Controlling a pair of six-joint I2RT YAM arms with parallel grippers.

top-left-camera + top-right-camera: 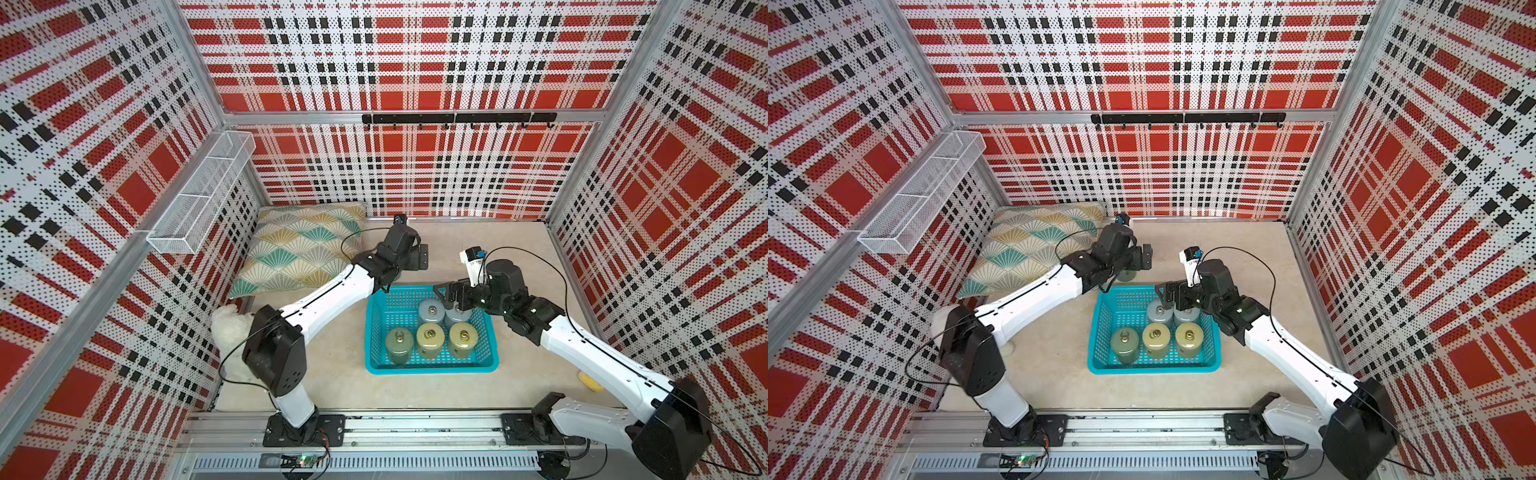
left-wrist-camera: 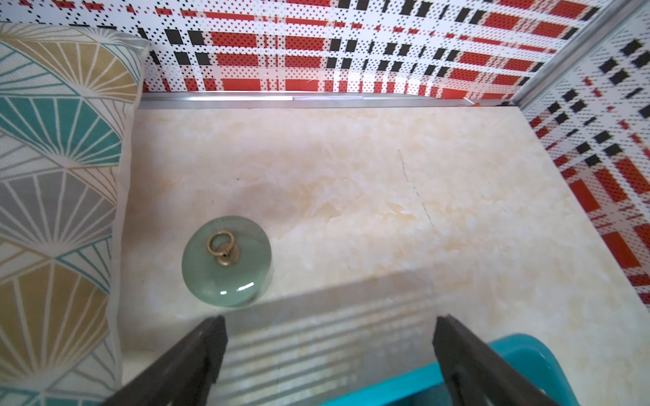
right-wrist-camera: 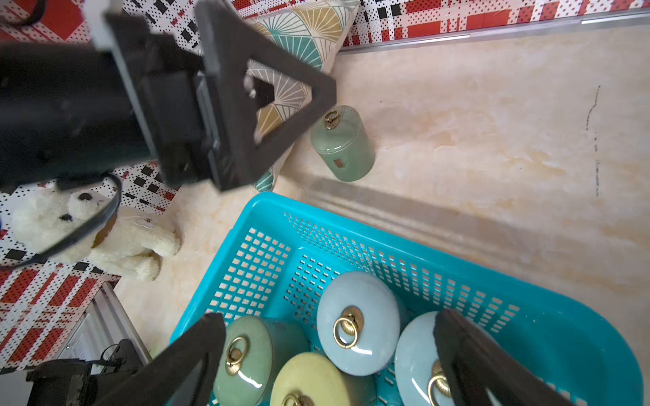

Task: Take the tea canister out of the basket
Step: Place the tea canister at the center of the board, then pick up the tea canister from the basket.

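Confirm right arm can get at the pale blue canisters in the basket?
Probably yes. The right gripper hangs open just above the pale blue canisters, nothing covers their lids, and the basket is open-topped. The yellow canister stands close, so finger room looks tight.

— Where's the basket?
— The turquoise perforated basket (image 1: 432,370) sits flat mid-table (image 2: 387,175). Five canisters stand upright in it, all with ring-handled lids: two pale blue canisters (image 1: 431,312) toward its 12 to 1 o'clock, then a dull green canister (image 1: 399,343) and two yellow-green canisters (image 1: 430,338) along its 6 o'clock side.
— And outside it?
— A pale green tea canister (image 3: 343,144) stands upright on the table with its lid on, near the basket's 11 o'clock corner and not touching it.
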